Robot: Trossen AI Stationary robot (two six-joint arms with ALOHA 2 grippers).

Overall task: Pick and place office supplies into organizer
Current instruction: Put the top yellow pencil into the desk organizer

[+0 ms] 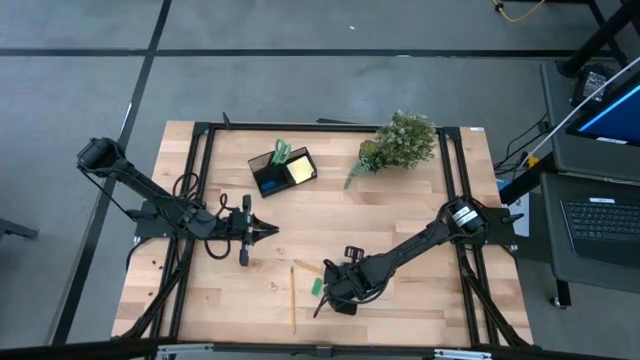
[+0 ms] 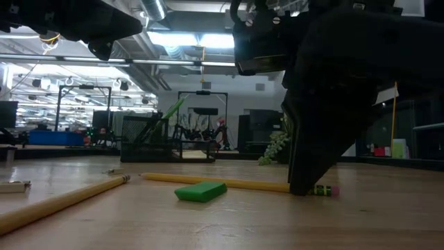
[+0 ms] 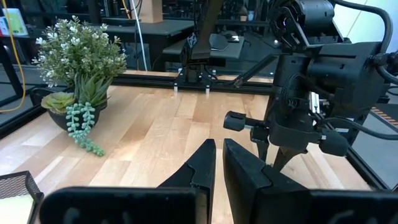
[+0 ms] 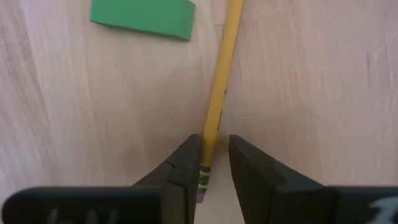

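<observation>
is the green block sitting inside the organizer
No, the green block lies on the bare table by the right gripper, away from the organizer.

Bright even overhead light, with heavy backlighting in the low shot

From above, the tabletop [image 1: 400, 215] is evenly lit, only soft short shadows under the arms and the plant [image 1: 400, 143]. The low view looks straight into ceiling strip lights [image 2: 187, 39] that glare white, so the right claw [image 2: 312, 182] in front is pretty much a black silhouette and drops a dark shadow on the wood; the near pencil [image 2: 55, 203] goes soft toward the edge, and the room behind is hazy. In the right wrist shot the claw's own fingers [image 4: 183, 174] are blurry and dark, while the wood grain and green block [image 4: 142, 17] look crisp.
</observation>
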